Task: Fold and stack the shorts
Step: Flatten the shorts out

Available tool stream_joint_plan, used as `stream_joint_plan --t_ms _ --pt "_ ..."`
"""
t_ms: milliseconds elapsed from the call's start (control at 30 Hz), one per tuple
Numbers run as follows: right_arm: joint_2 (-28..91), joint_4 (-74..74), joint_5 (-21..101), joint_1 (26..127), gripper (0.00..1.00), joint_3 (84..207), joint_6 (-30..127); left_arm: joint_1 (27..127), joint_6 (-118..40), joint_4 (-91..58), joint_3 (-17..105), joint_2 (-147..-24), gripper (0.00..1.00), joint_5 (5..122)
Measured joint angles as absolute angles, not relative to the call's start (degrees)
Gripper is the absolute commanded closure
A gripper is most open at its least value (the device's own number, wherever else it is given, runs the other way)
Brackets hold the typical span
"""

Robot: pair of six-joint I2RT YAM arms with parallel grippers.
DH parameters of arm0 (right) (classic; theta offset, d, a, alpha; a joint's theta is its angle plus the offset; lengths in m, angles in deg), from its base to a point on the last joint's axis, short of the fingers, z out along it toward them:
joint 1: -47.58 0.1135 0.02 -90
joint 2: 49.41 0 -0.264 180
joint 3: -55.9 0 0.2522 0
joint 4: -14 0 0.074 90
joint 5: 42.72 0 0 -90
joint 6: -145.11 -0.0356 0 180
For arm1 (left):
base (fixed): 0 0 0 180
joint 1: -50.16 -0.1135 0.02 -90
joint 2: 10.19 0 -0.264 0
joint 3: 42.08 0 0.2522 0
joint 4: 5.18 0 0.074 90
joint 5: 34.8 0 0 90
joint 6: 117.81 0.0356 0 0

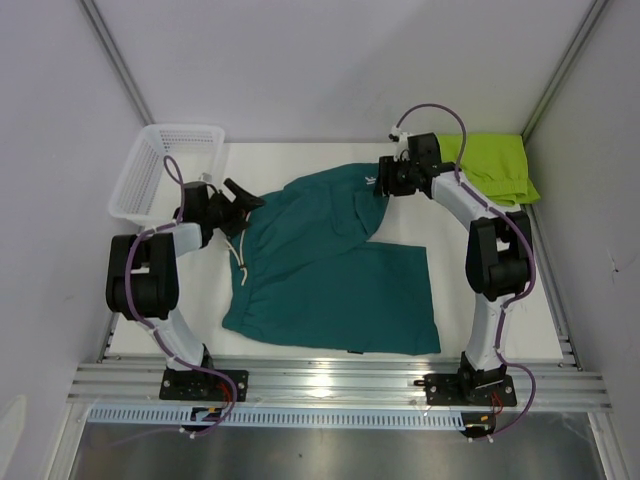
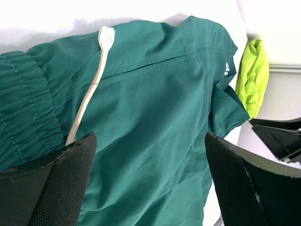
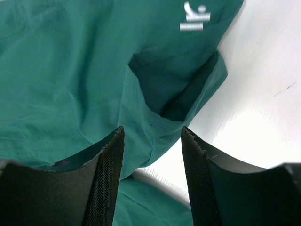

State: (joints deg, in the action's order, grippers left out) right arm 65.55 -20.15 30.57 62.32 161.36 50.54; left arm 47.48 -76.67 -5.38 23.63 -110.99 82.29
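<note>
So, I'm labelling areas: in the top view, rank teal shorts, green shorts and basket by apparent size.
teal shorts, clearly largest
basket and green shorts look similar; the right arm hides part of the green pair

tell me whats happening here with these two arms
Two robot arms are working on the dark teal shorts, spread across the table and not yet folded. The right fingers hang open over the far edge by the white logo, gripping nothing. The left fingers are wide open near the waistband and drawstring. The lime green shorts lie at the far right corner.
</note>
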Motion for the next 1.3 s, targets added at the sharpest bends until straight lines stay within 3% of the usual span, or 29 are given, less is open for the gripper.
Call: stream_joint_plan --t_ms 633,1000,1233,1300 --pt "72.91 -21.31 24.3 62.3 0.46 170.52 56.13 47.59 -75.66 -8.44 26.69 -111.95 0.03 81.74" --pt "73.52 -24.26 22.94 62.74 0.78 170.69 59.72 47.59 -75.22 -10.39 28.81 -113.65 0.03 80.85" --pt "73.52 -26.35 23.71 63.17 0.71 169.84 61.25 47.59 -75.22 -10.78 30.01 -114.81 0.03 80.61" --pt "73.52 -26.68 25.02 63.57 0.64 169.34 61.59 47.59 -75.18 -11.15 30.29 -114.9 0.03 80.45"
